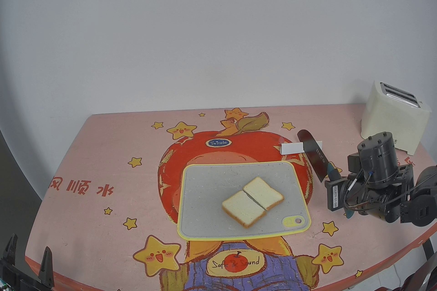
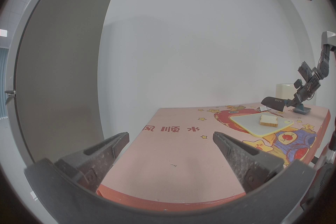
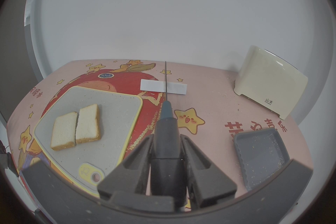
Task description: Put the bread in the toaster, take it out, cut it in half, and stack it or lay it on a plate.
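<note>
While right fingers [image 3: 136,161] are clamped on the knife [image 3: 165,123], bread halves [image 1: 243,208] lie side by side on the board [image 1: 205,187] to their left, plate [image 3: 260,151] close on their right. Left fingers [image 2: 245,161] apart, well off, so rt arm's nearer.

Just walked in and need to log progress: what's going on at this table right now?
The right gripper is shut on a knife, held over the table just right of the cutting board. The bread lies on the board, already cut into two halves. The left gripper hangs open by the table's near left corner, empty. The halves are not yet on the grey tray.
</note>
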Robot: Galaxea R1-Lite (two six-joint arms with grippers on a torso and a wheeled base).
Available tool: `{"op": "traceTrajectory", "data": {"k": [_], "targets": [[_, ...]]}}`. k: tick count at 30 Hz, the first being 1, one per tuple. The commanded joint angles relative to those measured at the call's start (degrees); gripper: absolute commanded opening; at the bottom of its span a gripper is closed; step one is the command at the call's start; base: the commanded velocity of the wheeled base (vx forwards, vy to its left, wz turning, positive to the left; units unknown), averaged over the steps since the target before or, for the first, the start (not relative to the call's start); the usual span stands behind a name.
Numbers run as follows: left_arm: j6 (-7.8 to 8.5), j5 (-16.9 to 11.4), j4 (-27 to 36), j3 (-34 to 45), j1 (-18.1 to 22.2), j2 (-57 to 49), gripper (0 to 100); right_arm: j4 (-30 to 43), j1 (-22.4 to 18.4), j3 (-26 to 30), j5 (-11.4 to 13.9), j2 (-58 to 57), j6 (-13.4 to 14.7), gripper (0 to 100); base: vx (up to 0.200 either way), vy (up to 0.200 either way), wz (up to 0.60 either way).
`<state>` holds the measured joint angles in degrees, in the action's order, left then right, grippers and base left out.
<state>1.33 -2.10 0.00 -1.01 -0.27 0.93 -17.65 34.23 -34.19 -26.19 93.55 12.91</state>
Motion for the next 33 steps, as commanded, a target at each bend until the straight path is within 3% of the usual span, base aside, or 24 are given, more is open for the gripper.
{"op": "traceTrajectory", "data": {"k": [1,33], "targets": [[-0.01,-0.01,0.00,0.92,0.00,0.04,100,-0.01,0.05,0.09,0.08,0.32,0.01,0,0.000,0.000,0.00],[-0.01,-0.01,0.00,0.92,0.00,0.04,100,-0.01,0.57,0.62,0.08,0.40,0.01,0,0.000,0.000,0.00]]}}
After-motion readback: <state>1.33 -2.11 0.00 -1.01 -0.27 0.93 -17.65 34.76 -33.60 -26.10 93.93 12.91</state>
